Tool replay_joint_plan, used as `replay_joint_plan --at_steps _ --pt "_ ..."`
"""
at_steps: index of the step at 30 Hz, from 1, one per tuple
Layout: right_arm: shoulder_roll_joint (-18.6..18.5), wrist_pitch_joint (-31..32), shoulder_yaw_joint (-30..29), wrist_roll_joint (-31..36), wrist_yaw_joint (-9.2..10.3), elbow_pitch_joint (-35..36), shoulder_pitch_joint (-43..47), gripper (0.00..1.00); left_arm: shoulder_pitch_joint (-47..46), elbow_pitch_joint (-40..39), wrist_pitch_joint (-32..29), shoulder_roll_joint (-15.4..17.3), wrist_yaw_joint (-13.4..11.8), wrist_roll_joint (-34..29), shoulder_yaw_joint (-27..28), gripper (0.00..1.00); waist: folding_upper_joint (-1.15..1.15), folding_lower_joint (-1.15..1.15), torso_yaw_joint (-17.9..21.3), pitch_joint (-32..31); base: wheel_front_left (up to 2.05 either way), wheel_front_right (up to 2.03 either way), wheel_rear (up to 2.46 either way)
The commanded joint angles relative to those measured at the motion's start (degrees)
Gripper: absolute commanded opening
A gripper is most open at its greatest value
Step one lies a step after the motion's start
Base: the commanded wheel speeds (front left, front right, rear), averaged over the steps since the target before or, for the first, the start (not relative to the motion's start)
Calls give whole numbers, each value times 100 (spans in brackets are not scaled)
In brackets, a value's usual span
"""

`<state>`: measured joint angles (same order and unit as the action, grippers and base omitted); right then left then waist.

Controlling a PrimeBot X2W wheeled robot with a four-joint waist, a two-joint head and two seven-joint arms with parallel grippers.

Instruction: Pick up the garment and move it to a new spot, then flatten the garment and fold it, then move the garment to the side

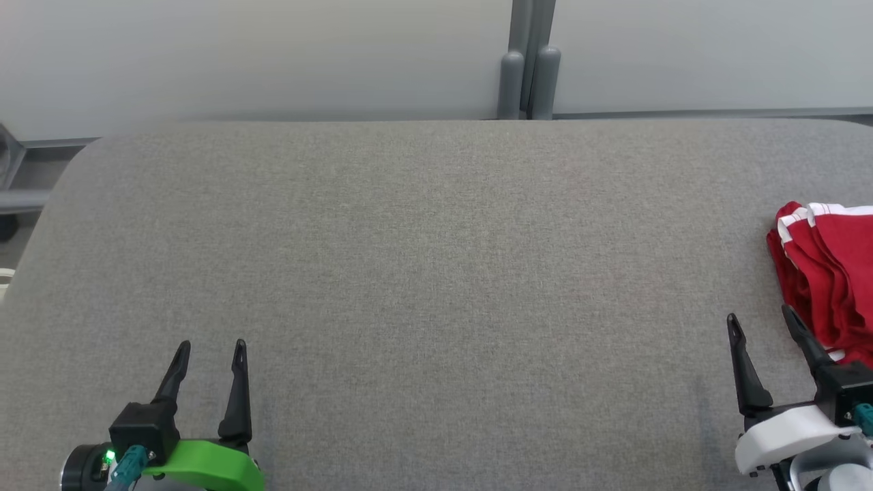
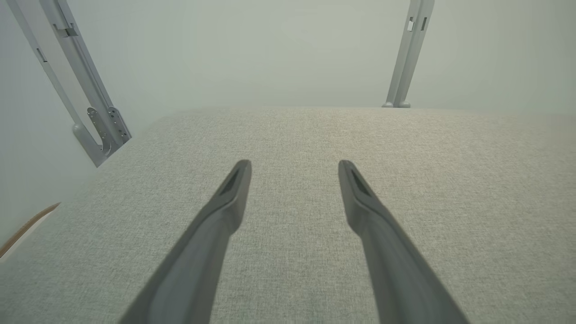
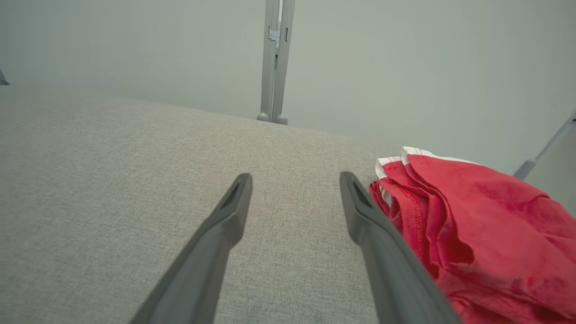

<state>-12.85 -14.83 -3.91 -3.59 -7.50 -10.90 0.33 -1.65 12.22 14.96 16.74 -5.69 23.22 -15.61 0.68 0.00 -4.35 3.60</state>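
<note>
Two sets of jaws spread, left gripper (image 1: 211,344), right gripper (image 1: 760,314), garment (image 1: 832,273) cut off at edge.

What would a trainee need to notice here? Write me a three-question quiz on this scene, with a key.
1. Fill in: the garment is red with ___ trim.
2. Where on the table does the garment lie in the head view? A) at the left edge B) in the middle C) at the right edge
3. True or false: the right gripper is shut on the garment.

Key: 1 white; 2 C; 3 false, since its fingers stand apart with nothing between them.
</note>
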Motion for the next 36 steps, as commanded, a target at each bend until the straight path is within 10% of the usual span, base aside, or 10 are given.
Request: replay_joint_plan --at_steps 1,12,36 --pt "85 -42 -74 29 2 36 105 100 98 34 24 -33 75 -75 30 100 -68 0 -97 -140 0 0 0" --pt "843 -37 -705 763 2 22 541 100 379 209 22 -233 608 -353 341 100 -68 0 84 -395 0 0 0" --pt "992 -38 -973 1134 2 68 372 100 451 301 23 -764 1119 -863 1209 100 -68 0 367 -450 0 0 0"
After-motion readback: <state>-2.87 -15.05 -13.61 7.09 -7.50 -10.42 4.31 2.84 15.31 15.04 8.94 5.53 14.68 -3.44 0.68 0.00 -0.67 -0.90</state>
